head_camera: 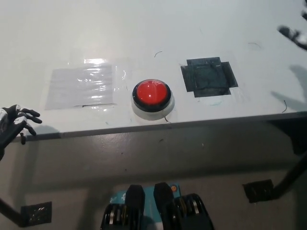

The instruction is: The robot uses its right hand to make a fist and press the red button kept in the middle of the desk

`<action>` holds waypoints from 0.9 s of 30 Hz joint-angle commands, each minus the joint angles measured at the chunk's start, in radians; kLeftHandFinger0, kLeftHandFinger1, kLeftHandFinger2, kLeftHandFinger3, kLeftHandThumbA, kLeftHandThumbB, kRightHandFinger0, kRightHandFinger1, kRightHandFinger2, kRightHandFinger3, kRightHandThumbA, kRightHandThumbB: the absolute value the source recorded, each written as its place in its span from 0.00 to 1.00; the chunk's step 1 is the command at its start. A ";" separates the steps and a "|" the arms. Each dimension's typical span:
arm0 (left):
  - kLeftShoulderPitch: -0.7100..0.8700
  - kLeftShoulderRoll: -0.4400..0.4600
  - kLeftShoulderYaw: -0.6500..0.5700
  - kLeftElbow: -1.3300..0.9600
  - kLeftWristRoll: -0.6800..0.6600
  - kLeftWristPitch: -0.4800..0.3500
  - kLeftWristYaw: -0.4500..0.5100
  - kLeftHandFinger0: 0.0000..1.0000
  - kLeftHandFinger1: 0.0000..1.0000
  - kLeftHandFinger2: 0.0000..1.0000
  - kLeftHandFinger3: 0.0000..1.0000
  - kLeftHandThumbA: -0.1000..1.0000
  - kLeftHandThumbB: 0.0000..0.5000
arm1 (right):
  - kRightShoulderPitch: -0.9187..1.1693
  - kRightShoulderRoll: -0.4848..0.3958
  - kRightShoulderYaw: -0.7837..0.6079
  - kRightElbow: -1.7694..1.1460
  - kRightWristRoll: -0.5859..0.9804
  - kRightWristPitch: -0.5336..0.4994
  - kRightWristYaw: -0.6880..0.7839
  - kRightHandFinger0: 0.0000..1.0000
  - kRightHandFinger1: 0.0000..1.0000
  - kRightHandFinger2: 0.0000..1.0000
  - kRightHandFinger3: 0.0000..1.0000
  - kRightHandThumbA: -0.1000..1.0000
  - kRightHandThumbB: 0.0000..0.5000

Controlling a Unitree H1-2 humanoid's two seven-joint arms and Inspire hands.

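At the far left our left hand (14, 125) rests just off the desk's (153, 33) front edge, fingers spread and holding nothing; it has no part in this step and is best left where it is. Next comes a clear tape patch (84, 87) stuck flat on the desk, then the red button (151, 94) in its pale base, sitting near the front edge at the middle, untouched and with nothing around it to get in the way. Just right of it lies a dark tape patch (208, 76), also flat, so it poses no obstacle. At the far upper right only a blurred tip of our right hand (293, 34) shows at the frame edge, well apart from the button; we cannot tell whether its fingers are curled or spread. As we judge it, the press is not yet begun. To do it well, we close the fist fully first, bring it over the dome's centre, and push straight down, since an off-centre push could slide the base.
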 commanded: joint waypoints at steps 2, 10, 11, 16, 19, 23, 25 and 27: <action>-0.025 0.012 0.003 -0.007 -0.013 -0.020 -0.020 0.15 0.29 0.42 0.57 0.57 0.00 | -0.172 0.027 0.061 0.119 -0.045 -0.105 0.027 0.52 0.24 0.09 0.10 1.00 0.82; -0.029 0.016 -0.002 -0.003 -0.008 -0.014 -0.026 0.15 0.29 0.42 0.57 0.59 0.00 | -0.307 0.133 0.134 0.277 -0.070 -0.147 0.021 0.00 0.00 0.04 0.02 1.00 0.83; -0.029 0.014 -0.001 -0.005 -0.009 -0.012 -0.024 0.16 0.29 0.42 0.57 0.59 0.00 | -0.324 0.153 0.135 0.287 -0.066 -0.134 0.014 0.00 0.00 0.08 0.04 1.00 0.85; -0.032 0.014 -0.008 0.003 -0.002 -0.024 -0.026 0.16 0.29 0.42 0.58 0.58 0.00 | -0.363 0.231 0.144 0.331 -0.081 -0.159 -0.002 0.00 0.00 0.21 0.23 1.00 0.79; -0.033 0.015 -0.010 0.005 -0.002 -0.027 -0.028 0.16 0.29 0.42 0.58 0.60 0.00 | -0.365 0.257 0.149 0.336 -0.090 -0.160 -0.005 0.00 0.00 0.22 0.25 1.00 0.86; -0.032 0.014 -0.006 0.010 -0.012 -0.034 -0.035 0.16 0.29 0.42 0.57 0.59 0.00 | -0.355 0.317 0.154 0.349 -0.077 -0.164 0.008 0.00 0.00 0.22 0.25 1.00 0.81; -0.033 0.013 -0.005 0.014 -0.010 -0.040 -0.034 0.17 0.30 0.43 0.58 0.58 0.00 | -0.334 0.338 0.167 0.360 -0.087 -0.188 0.019 0.00 0.00 0.27 0.31 1.00 0.81; -0.033 0.012 -0.005 0.008 -0.007 -0.033 -0.033 0.19 0.31 0.43 0.58 0.58 0.00 | -0.314 0.360 0.168 0.389 -0.071 -0.215 0.047 0.00 0.00 0.29 0.33 1.00 0.83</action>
